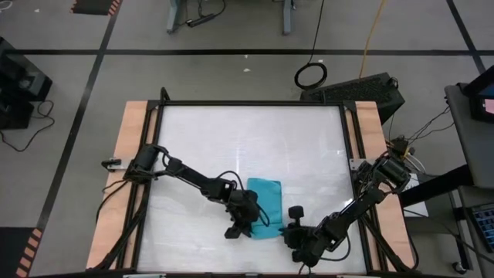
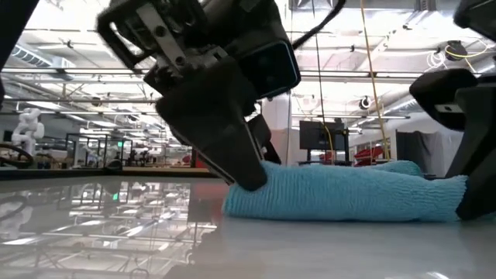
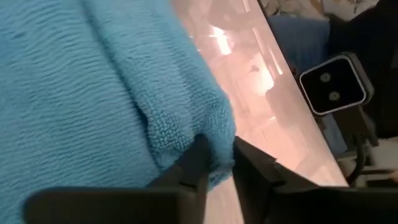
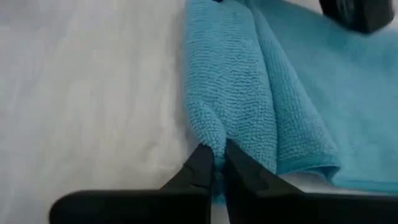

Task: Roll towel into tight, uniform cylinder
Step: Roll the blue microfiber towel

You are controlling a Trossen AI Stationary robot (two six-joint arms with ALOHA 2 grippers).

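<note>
On the white table [image 1: 201, 139], plain unlabelled towel [image 1: 264, 199] between both grippers.

No text, label, brand, number or sign can be read anywhere in these views, near or far.

Two dark jointed arms with looped black cables, each tapering to slim black fingers.

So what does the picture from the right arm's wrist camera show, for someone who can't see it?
The right pincer is shut on the folded edge of a turquoise-blue towel, pinching a small bump of cloth. The towel lies on a white tabletop, with a rolled fold running along its edge.
</note>
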